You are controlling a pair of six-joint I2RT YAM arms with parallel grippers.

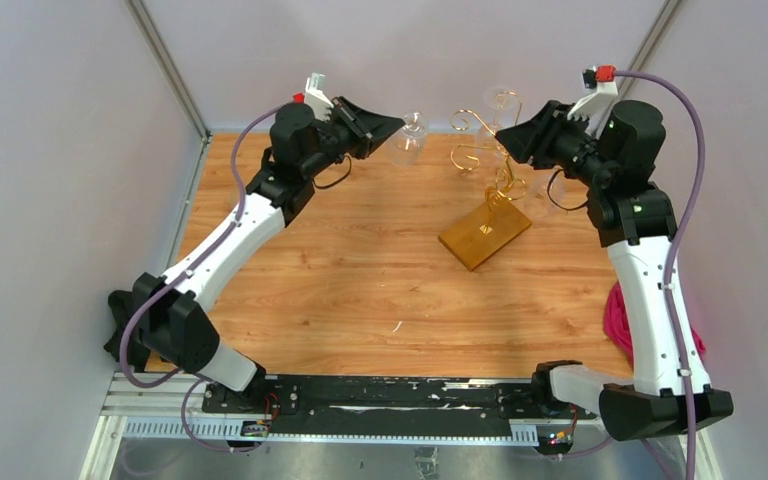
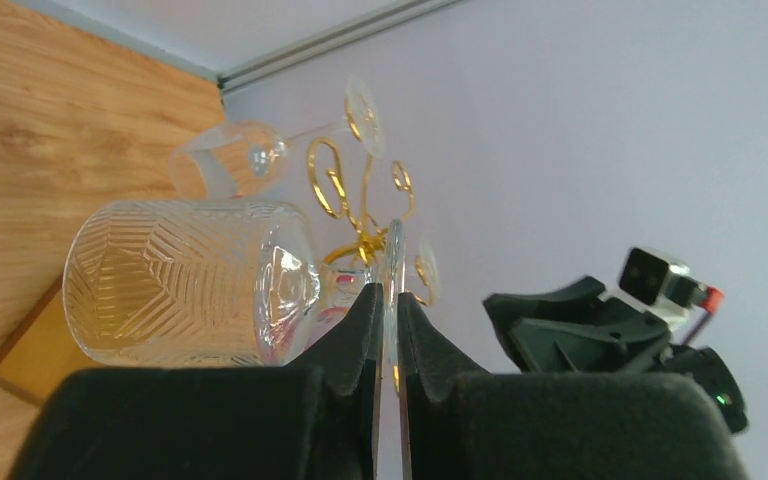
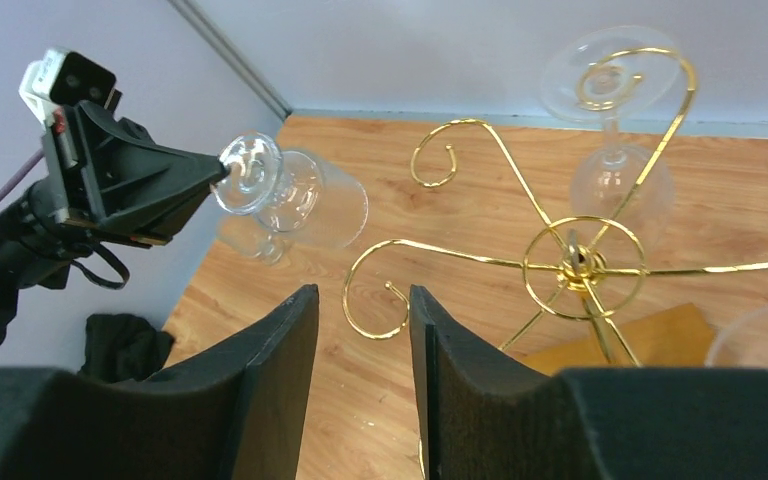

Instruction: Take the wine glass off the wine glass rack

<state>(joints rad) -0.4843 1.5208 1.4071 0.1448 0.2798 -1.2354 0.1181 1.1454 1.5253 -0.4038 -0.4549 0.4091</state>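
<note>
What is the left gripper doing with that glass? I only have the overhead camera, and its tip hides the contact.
Observer: The left gripper is shut on the wine glass, pinching the thin rim of its round foot edge-on.
Operator: Is the glass free of the rack?
Observer: Yes. From the right wrist camera it hangs in air, apart from the rack's nearest curl.
Operator: And the right gripper?
Observer: The right gripper is open and empty, its fingers pointing at the rack.

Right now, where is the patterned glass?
In the top view the glass is held by its foot in the left gripper, just left of the rack, off its arms.
</note>
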